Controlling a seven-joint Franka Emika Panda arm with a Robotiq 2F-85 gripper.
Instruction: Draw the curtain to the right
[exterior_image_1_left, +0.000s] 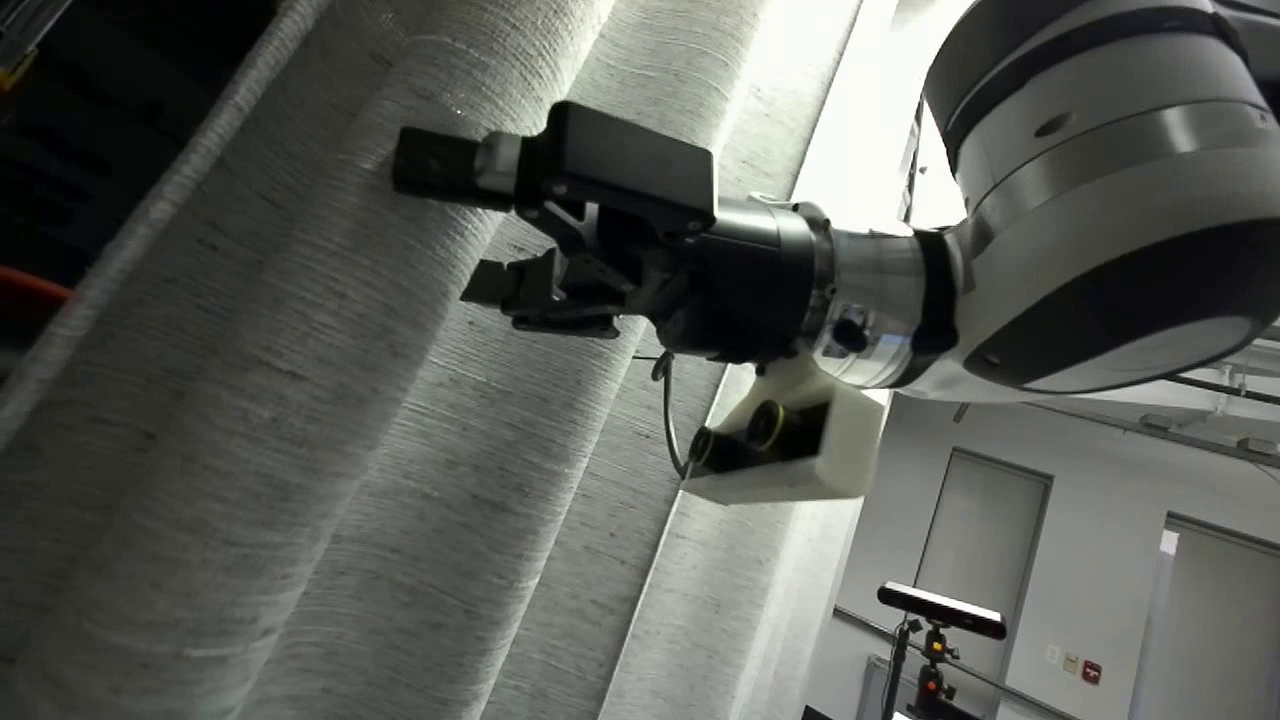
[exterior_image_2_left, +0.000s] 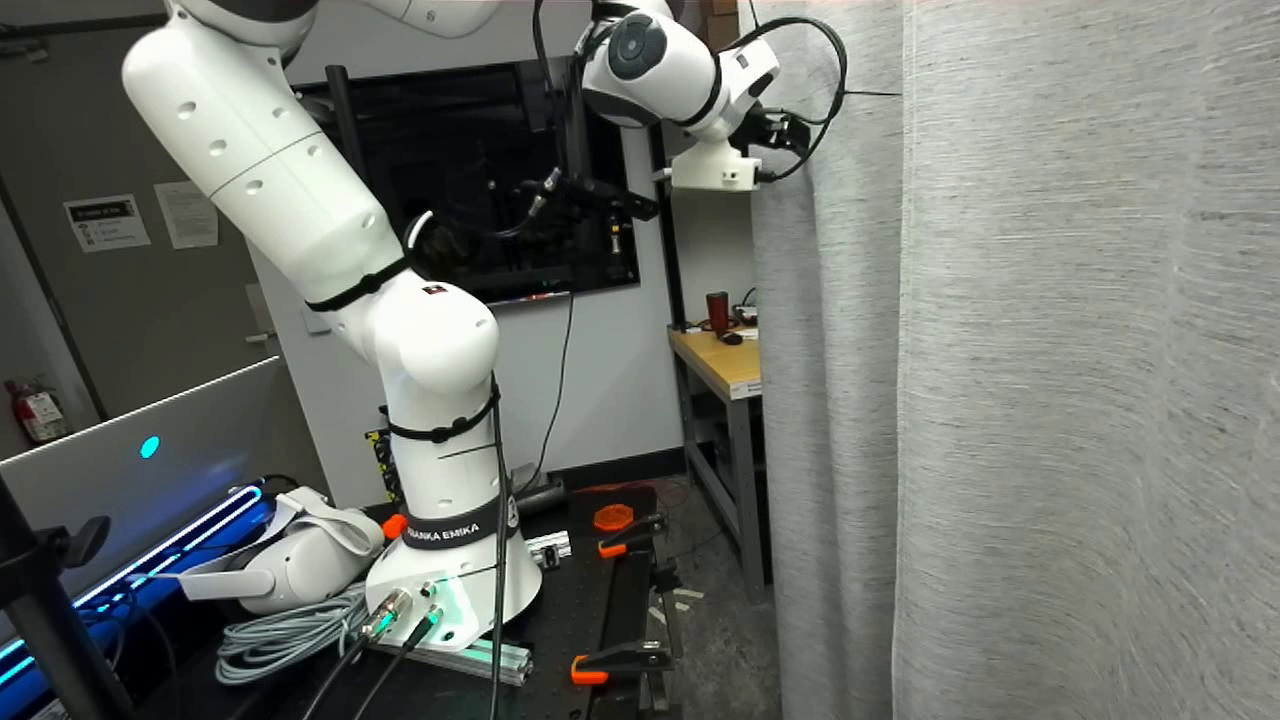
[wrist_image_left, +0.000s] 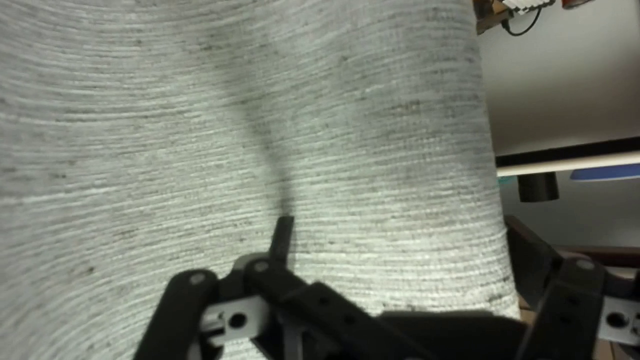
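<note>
The tall grey-white curtain (exterior_image_1_left: 330, 420) hangs in deep folds. In an exterior view it fills the right side (exterior_image_2_left: 1080, 350), and in the wrist view it fills the left and middle (wrist_image_left: 210, 140). My gripper (exterior_image_1_left: 455, 225) is at the curtain with its fingers spread apart. In the wrist view the gripper (wrist_image_left: 400, 223) has its left finger in front of the fabric. Its right finger is just past the curtain's right-hand edge or fold, partly hidden. Fabric lies across the gap and is not pinched. In an exterior view the gripper (exterior_image_2_left: 780, 130) has its fingertips hidden.
A wooden workbench (exterior_image_2_left: 715, 360) with a red cup (exterior_image_2_left: 717, 313) stands behind the curtain. A screen (exterior_image_2_left: 460, 150) hangs on the wall. Clamps (exterior_image_2_left: 625, 660) sit on the base table's edge. A headset (exterior_image_2_left: 310, 560) lies beside the base. A tripod camera (exterior_image_1_left: 940, 610) stands farther off.
</note>
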